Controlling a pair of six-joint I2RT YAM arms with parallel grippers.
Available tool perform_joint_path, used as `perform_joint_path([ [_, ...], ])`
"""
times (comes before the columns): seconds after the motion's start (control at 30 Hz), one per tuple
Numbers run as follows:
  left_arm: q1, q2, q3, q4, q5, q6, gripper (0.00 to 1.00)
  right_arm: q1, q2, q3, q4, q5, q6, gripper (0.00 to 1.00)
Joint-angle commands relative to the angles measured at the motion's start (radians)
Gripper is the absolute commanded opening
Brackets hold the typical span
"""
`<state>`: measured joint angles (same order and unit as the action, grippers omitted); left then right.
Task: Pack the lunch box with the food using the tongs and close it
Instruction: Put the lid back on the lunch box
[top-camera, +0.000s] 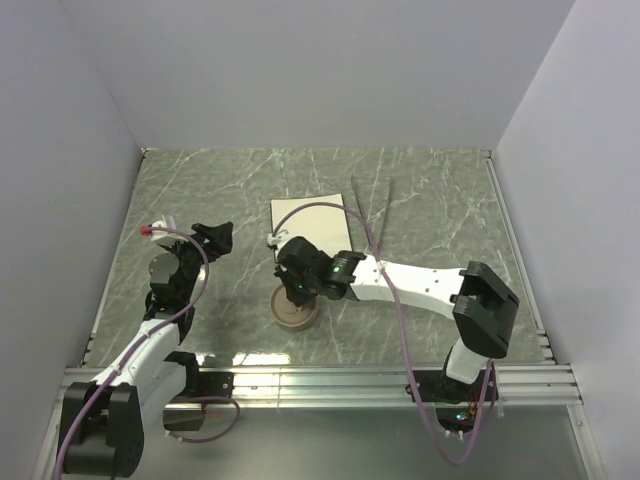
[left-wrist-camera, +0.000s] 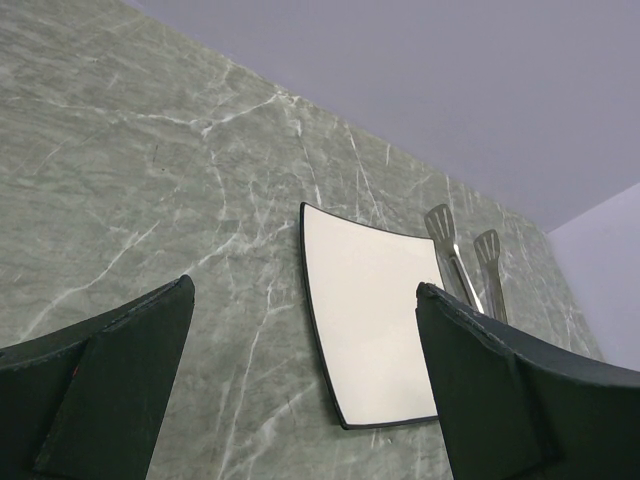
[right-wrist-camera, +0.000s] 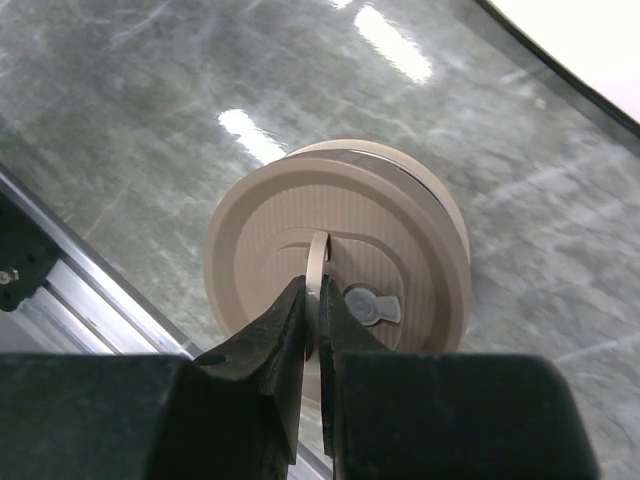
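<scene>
The lunch box (top-camera: 296, 312) stands near the table's front edge with its brown round lid (right-wrist-camera: 380, 215) resting on it. A thin strip of silver rim shows under the lid's far side. My right gripper (right-wrist-camera: 313, 290) is shut on the lid's small upright handle (right-wrist-camera: 318, 255), directly above the box, and appears as the right gripper (top-camera: 298, 285) in the top view. The tongs (top-camera: 372, 215) lie flat on the table behind and to the right of the plate, also seen as the tongs (left-wrist-camera: 462, 265). My left gripper (top-camera: 215, 237) hangs open and empty at the left. The food is out of view.
A white square plate (top-camera: 310, 225) with a dark edge lies bare behind the box, seen as the plate (left-wrist-camera: 375, 320) between my left fingers. Grey walls close the table on three sides. A metal rail (top-camera: 320, 378) runs along the near edge.
</scene>
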<state>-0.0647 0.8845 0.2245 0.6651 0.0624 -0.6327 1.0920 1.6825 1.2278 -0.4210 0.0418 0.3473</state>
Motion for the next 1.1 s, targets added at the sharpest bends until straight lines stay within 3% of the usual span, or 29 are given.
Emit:
perform_joint_path([
  [0.0,0.005,-0.016,-0.002,0.021,0.002,-0.005,1.0,-0.033,-0.085,-0.049,0.014,0.046,0.005,0.0],
  [0.5,0.005,-0.016,-0.002,0.024,0.002,-0.007,0.99,-0.073,-0.004,-0.082,0.09,-0.039,0.007,0.0],
  [0.83,0.005,-0.028,-0.005,0.019,-0.003,-0.005,1.0,-0.087,-0.144,-0.211,0.129,0.006,0.062,0.0],
  [1.07,0.005,-0.035,-0.008,0.019,-0.006,-0.005,1.0,-0.101,-0.277,-0.424,0.253,0.037,0.159,0.0],
])
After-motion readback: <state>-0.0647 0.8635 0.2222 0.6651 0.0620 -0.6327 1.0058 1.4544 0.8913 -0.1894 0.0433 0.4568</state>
